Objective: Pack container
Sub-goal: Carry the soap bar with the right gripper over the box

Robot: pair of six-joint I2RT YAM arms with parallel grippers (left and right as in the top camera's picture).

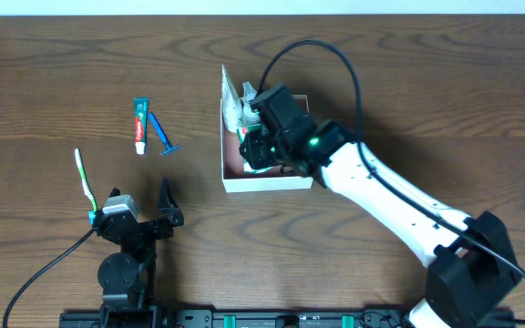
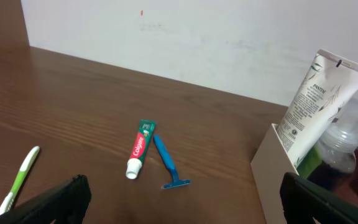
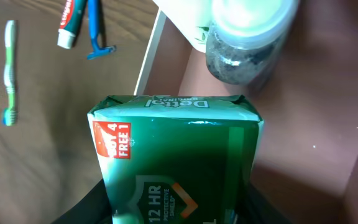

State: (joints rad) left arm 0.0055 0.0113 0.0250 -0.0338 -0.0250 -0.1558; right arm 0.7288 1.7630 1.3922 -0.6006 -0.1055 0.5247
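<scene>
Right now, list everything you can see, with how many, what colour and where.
table: one, brown wood, under everything
container: one, white walls, reddish-brown inside, mid-table
tube: one, white, leaning in the container at its left wall
bottle: one, clear, pump top, in the container beside the tube
soap pack: one, green, held over the container
toothpaste: one, green and white, on the table left of the container
razor: one, blue, beside the toothpaste
toothbrush: one, green and white, by the left hand
left hand: one, black, open, empty, near the table's front edge
right hand: one, black, shut on the soap pack
</scene>
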